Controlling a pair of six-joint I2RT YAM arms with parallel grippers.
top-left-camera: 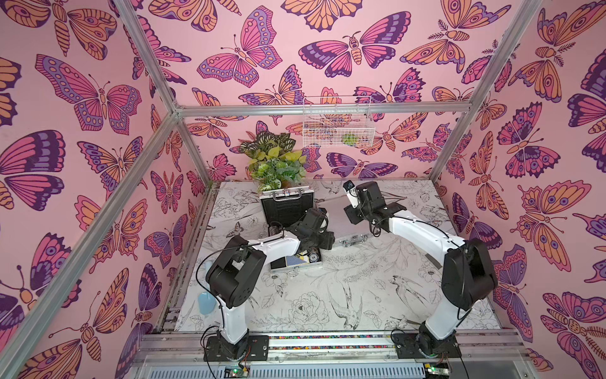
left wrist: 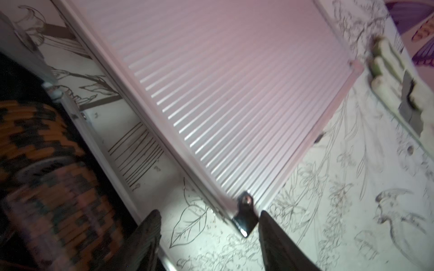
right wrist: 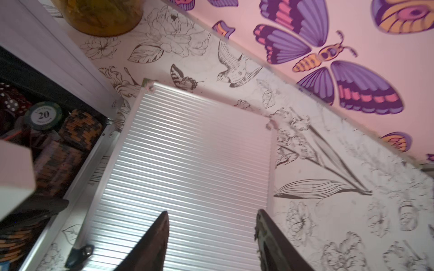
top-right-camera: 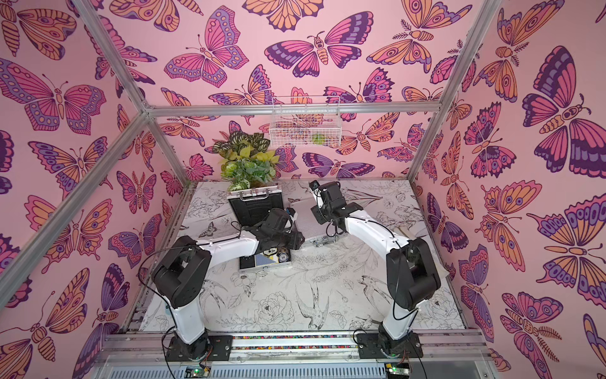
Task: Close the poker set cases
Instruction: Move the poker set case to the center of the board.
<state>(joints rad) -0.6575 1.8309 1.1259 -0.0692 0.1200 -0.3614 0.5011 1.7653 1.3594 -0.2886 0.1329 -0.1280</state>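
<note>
Left hand (left wrist: 209, 212): apart, empty, by shut case (left wrist: 234, 93) corner
Right hand (right wrist: 211, 211): apart, empty, above it
Open case (top-left-camera: 295, 268): lid (top-left-camera: 283, 210) upright; likely next, push it down

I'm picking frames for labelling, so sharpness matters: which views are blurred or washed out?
Left wrist view: the chip stacks smear with motion blur, and the closed case looks tinted pink. Right wrist view: sharper, the 20 chip readable, bright glare bands across that case. Both top views: crisp, evenly lit.
</note>
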